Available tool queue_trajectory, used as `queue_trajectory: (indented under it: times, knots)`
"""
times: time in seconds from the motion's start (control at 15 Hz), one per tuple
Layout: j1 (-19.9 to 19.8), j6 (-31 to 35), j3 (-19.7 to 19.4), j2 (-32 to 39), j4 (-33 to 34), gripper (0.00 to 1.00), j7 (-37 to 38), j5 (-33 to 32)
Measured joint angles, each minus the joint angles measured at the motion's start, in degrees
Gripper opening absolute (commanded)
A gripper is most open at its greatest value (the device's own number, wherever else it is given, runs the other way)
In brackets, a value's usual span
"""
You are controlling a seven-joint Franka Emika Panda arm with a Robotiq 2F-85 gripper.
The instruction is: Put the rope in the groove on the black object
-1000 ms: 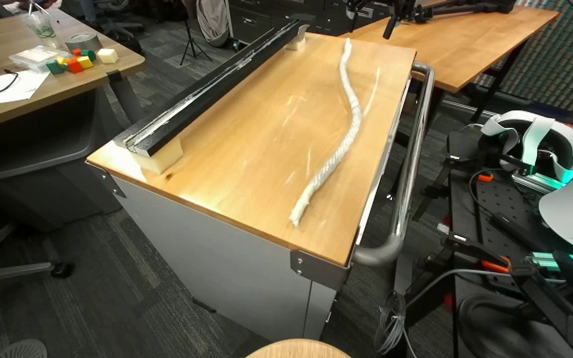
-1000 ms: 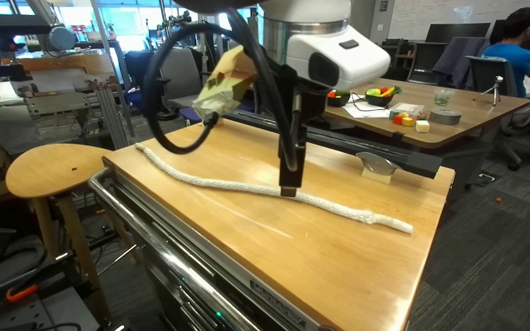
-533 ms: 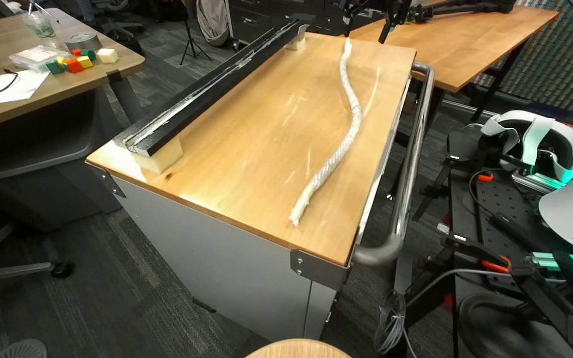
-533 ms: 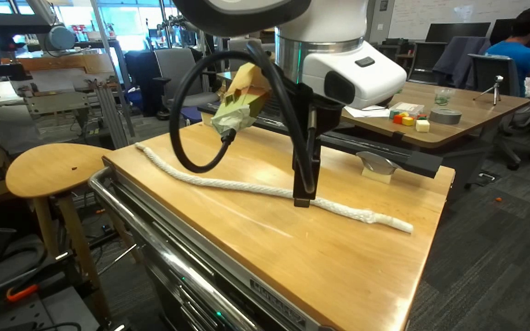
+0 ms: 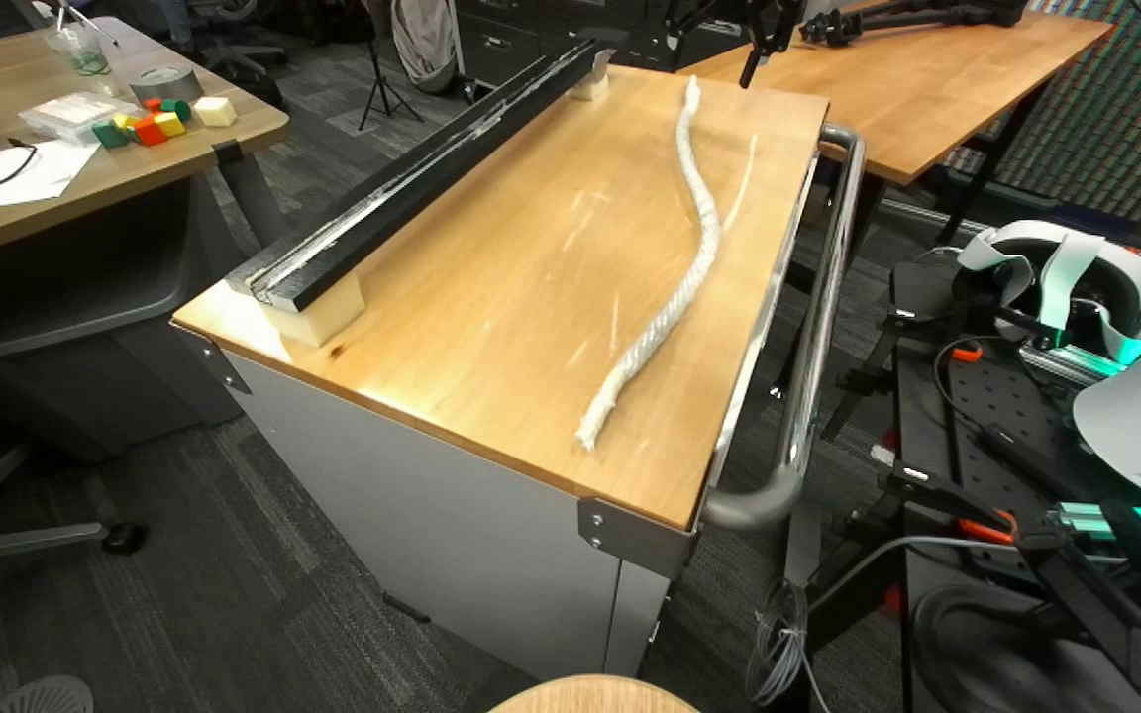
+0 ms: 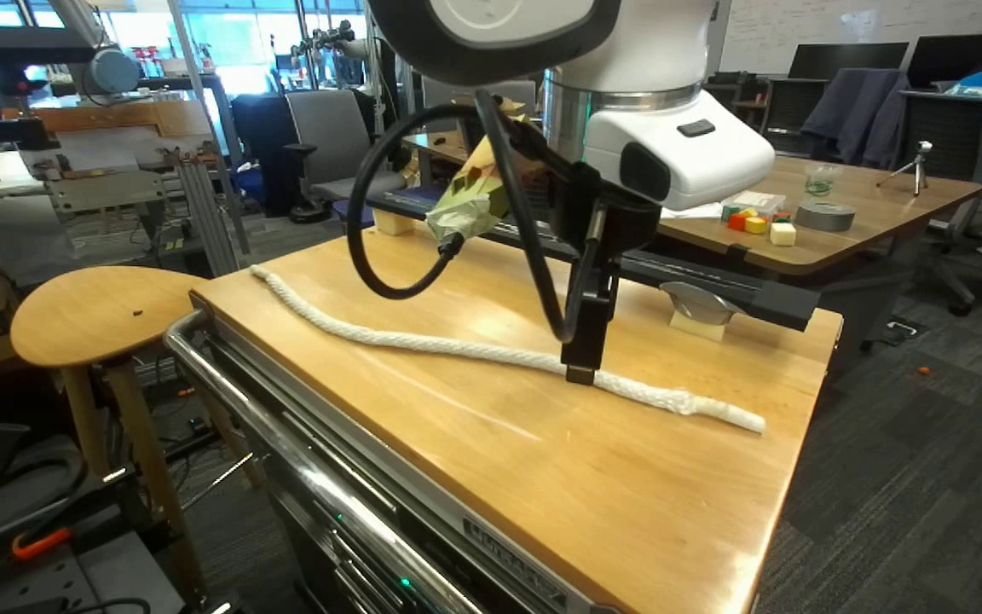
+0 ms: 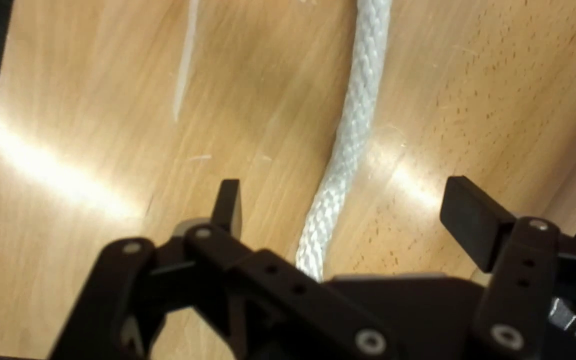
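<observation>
Fingers [image 7: 228, 207] of your black, jointed 2-finger gripper [image 7: 353, 215] stand wide apart and hold nothing. Over the last second you have carried them along the thick, white, braided rope [image 7: 353, 135] toward the end beyond its lump [image 6: 678, 401]; the rope has not shifted. It lies on the pale wooden tabletop [image 6: 627, 495], running between the fingers in the wrist view, slightly nearer the finger on that view's left. They seem to hover above it; how closely, you can't tell from here. That shift suggests you want a grasp nearer this end, with centring and lowering to come first. Beyond the finger on the wrist view's right, well apart, the long, straight black rail [image 5: 437, 181] has its narrow groove [image 5: 402, 184] without rope, so placing has yet to begin. Your rope's free length may drag once lifted.
</observation>
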Motion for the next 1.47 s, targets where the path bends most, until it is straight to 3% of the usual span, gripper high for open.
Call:
queue_trajectory:
  times: [0.27, 0.33, 0.4, 0.6, 1.13, 1.47]
  knots:
    - [0.02, 0.12, 0.04, 5.31, 4.31, 1.0, 4.13, 0.11]
    - [0.02, 0.16, 0.04, 6.56, 5.37, 0.96, 4.88, 0.11]
    - [0.02, 0.24, 0.03, 7.72, 6.41, 0.77, 5.53, 0.12]
    - [0.02, 0.36, -0.08, 10.49, 9.02, 0.64, 7.11, 0.12]
    - [0.04, -0.34, -0.63, 12.69, 11.67, 0.01, 8.37, -0.14]
    - [0.21, -3.63, -0.52, 9.82, 11.66, 0.03, 7.44, -0.83]
